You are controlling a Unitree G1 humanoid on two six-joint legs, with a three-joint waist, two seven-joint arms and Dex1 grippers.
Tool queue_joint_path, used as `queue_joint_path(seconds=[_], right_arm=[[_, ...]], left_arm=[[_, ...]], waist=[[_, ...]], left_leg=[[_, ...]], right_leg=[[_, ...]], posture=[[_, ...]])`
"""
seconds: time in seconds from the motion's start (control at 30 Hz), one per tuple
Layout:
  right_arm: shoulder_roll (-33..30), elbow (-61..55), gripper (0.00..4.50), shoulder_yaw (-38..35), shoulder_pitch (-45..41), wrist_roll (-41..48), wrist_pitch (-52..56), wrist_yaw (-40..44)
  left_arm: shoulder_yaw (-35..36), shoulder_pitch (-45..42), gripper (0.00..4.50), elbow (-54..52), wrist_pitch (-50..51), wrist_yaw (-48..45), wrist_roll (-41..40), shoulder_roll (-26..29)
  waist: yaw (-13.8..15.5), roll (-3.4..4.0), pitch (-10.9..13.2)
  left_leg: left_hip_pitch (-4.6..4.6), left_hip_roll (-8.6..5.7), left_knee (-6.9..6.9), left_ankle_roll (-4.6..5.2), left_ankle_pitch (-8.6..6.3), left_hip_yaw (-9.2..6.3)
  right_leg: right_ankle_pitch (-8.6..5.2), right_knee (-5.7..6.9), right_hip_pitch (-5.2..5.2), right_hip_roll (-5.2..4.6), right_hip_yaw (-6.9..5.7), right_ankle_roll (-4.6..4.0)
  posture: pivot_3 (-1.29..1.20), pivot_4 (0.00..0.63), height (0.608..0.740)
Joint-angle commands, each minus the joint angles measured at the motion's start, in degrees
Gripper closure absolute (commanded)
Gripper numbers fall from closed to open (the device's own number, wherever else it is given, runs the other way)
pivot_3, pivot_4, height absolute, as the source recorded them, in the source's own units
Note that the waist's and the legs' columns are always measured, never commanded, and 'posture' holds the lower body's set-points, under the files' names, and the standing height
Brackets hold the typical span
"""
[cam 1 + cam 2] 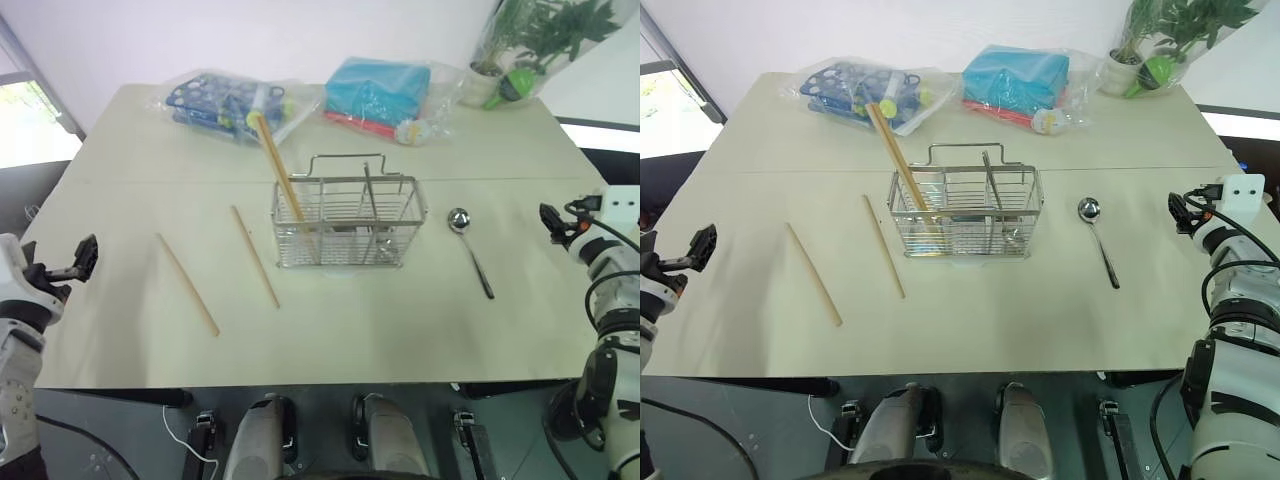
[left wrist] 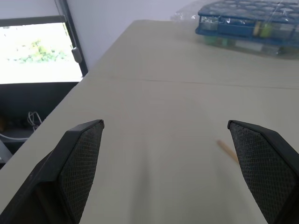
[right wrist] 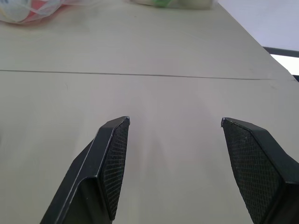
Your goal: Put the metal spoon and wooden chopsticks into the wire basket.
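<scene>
Task partly done: apparently two chopsticks (image 1: pixel 278 170) lean in the basket (image 1: pixel 349 222), two more (image 1: pixel 255 256) lie at its 8 o'clock, spoon (image 1: pixel 470 250) at 3 o'clock on the surface (image 1: pixel 400 330); both grippers' fingers (image 2: pixel 84 163) open, empty.

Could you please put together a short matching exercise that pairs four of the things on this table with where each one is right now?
Things:
1. metal spoon
2. leaning chopstick
3. two loose chopsticks
4. blue rack in clear plastic

Places:
A. standing in the wire basket
B. flat on the table, right of the basket
C. far edge of the table, behind the basket
D. flat on the table, left of the basket

Pairs: 1-B, 2-A, 3-D, 4-C
</scene>
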Motion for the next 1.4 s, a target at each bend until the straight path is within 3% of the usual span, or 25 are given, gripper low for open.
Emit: queue_joint_path(seconds=[0.03, 0.7, 0.97, 1.2, 1.4], right_arm=[[-0.8, -1.1, 1.27, -0.7, -0.4, 0.5, -0.9, 0.2], [-2.3, -1.4, 1.27, -0.8, -1.5, 0.3, -0.3, 0.3], [-5.5, -5.0, 1.27, 4.4, -6.8, -2.8, 6.8, 6.0], [-6.8, -16.4, 1.27, 13.5, -9.4, -5.8, 26.2, 16.9], [-4.7, -22.1, 1.27, 17.4, -10.3, -6.6, 38.4, 18.2]], left_arm=[[0.5, 0.0, 0.05, -1.2, -0.1, -0.8, -0.8, 0.8], [-0.2, -2.0, 0.05, -1.9, 2.7, 0.0, -2.3, 2.8], [-1.1, -14.6, 0.05, -7.2, 14.5, -2.9, -18.6, 10.2], [-16.7, -29.5, 0.05, -13.7, 24.6, -17.7, -36.4, 21.7], [-28.6, -36.6, 0.05, -14.1, 24.3, -27.9, -38.0, 22.6]], waist=[[0.0, 0.00, 0.0], [0.0, 0.00, 0.0], [0.0, 0.00, 0.0], [0.0, 0.01, 0.0], [0.1, 0.06, 0.0]], left_leg=[[0.00, 0.00, 0.00, 0.00, 0.00, 0.00], [0.00, 0.00, 0.00, -0.01, 0.01, 0.00], [0.00, 0.00, 0.00, -0.11, 0.07, -0.01], [-0.01, -0.02, 0.01, -0.18, 0.11, 0.00], [-0.01, 0.00, -0.02, -0.26, 0.16, -0.04]], right_leg=[[0.00, 0.00, 0.00, 0.00, 0.00, 0.00], [0.02, 0.00, 0.00, 0.00, 0.00, 0.03], [0.05, 0.01, 0.00, 0.00, 0.00, 0.09], [0.07, 0.02, 0.00, 0.02, 0.01, 0.13], [0.07, 0.05, -0.02, 0.14, 0.01, 0.13]], posture=[[0.00, 0.150, 0.715], [0.00, 0.150, 0.715], [0.00, 0.150, 0.715], [0.00, 0.150, 0.715], [0.00, 0.150, 0.715]])
